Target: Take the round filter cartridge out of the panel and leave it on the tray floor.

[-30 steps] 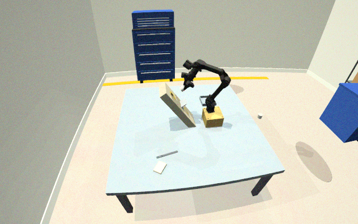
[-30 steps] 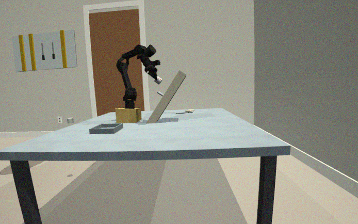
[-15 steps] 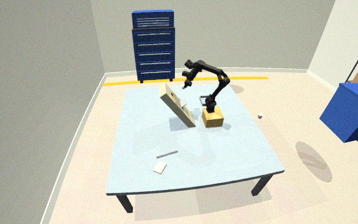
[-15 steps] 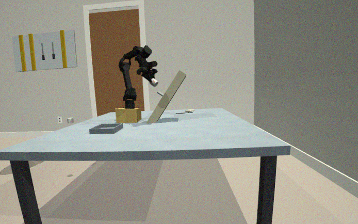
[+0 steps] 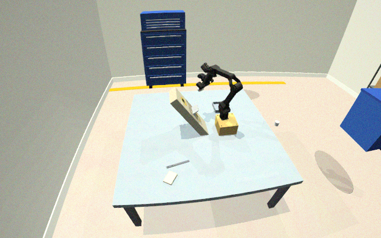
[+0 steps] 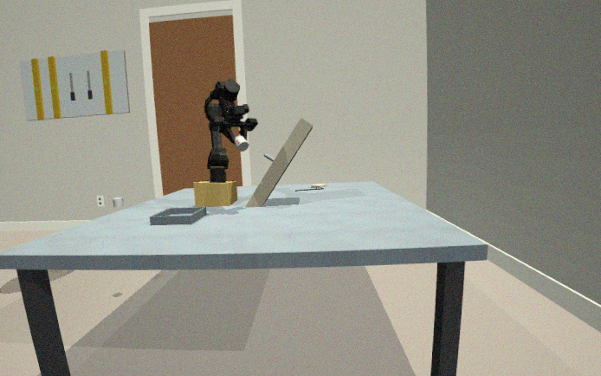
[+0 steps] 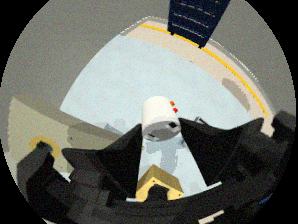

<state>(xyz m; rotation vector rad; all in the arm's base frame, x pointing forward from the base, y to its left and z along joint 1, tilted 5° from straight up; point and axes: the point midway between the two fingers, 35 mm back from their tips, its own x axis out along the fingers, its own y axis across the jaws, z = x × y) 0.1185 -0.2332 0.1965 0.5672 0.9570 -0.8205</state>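
My gripper (image 5: 200,86) (image 6: 241,135) (image 7: 160,123) is shut on the white round filter cartridge (image 6: 241,143) (image 7: 159,111), high above the table. The cartridge is tilted, with its grey end and dark slots towards the wrist camera and small red marks on its side. The beige service panel (image 5: 188,117) (image 6: 281,161) (image 7: 25,120) leans to one side of the gripper, apart from it. Its round opening (image 7: 45,147) is dark inside a yellow ring. The grey tray (image 6: 171,222) lies on the table near the arm's base, lower than the gripper; in the top view the arm partly hides it.
A pale flap (image 5: 195,109) (image 6: 268,157) sticks out from the panel's face. The arm stands on a yellow block (image 5: 227,129) (image 6: 216,194) (image 7: 159,176). A grey bar (image 5: 177,164) and a cream square piece (image 5: 170,177) lie on the table, on the panel's far side from the tray.
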